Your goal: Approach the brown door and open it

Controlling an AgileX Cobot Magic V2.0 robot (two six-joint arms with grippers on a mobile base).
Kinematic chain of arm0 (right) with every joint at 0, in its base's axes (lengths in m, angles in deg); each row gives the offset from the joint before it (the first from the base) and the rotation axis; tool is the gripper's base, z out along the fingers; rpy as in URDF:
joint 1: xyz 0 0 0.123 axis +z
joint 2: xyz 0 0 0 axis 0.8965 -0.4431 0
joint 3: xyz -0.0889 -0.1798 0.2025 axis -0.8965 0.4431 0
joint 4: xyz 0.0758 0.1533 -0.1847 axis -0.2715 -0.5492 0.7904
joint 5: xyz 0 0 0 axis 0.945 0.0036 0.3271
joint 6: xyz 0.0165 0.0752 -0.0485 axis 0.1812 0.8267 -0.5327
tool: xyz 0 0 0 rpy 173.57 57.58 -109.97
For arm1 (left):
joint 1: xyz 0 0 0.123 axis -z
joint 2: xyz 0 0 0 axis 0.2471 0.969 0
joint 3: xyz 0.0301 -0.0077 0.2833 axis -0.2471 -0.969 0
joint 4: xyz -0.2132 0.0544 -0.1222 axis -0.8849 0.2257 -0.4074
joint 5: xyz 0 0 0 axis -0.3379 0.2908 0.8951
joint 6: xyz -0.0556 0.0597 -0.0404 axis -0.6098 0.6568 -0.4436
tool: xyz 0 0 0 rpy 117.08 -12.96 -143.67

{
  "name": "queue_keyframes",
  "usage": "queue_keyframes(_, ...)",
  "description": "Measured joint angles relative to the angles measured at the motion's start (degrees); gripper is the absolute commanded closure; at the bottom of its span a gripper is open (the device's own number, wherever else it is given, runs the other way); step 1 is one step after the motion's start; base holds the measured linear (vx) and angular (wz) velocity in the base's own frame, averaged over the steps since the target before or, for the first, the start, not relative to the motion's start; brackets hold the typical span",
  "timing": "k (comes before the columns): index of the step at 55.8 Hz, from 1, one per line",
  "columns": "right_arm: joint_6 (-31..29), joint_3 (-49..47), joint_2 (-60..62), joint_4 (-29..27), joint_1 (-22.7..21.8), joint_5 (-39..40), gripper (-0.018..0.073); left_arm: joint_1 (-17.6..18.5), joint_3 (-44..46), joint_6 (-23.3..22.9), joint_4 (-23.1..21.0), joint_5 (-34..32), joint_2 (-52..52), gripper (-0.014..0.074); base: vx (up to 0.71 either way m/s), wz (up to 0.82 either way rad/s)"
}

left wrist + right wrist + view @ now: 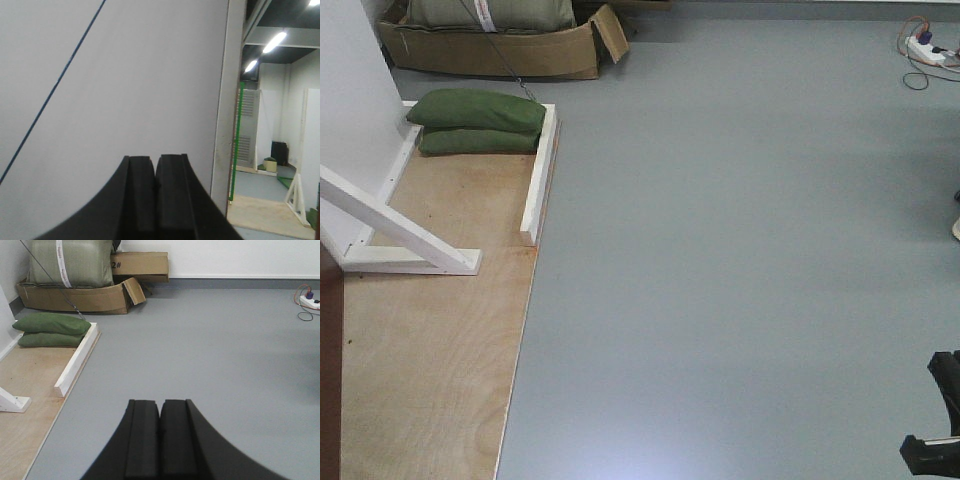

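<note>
Of the brown door I see only a narrow reddish-brown strip at the bottom left edge of the front view; its handle is out of view. My left gripper is shut with nothing in it and faces a plain white panel close ahead. My right gripper is also shut and empty, hanging over bare grey floor. A black arm part shows at the front view's bottom right corner.
A plywood platform lies on the left, carrying a white wooden brace frame and two green sandbags. Behind them sits a cardboard box with a sack. A power strip with cables lies far right. Grey floor spreads ahead.
</note>
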Motion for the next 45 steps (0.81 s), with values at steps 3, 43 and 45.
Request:
queue_keyframes(3,0.0,0.0,0.0,0.0,0.0,0.0,0.0559,-1.6,0.8,0.0,-0.1,0.0,0.3,0.0530,0.00,0.00)
queue_keyframes(43,0.0,0.0,0.0,0.0,0.0,0.0,0.0559,-21.2,21.4,0.0,-1.2,-0.5,11.5,0.0530,0.00,0.00)
queue_keyframes(45,0.0,0.0,0.0,0.0,0.0,0.0,0.0559,-21.8,23.0,0.0,-1.2,-0.5,12.5,0.0530,0.00,0.00)
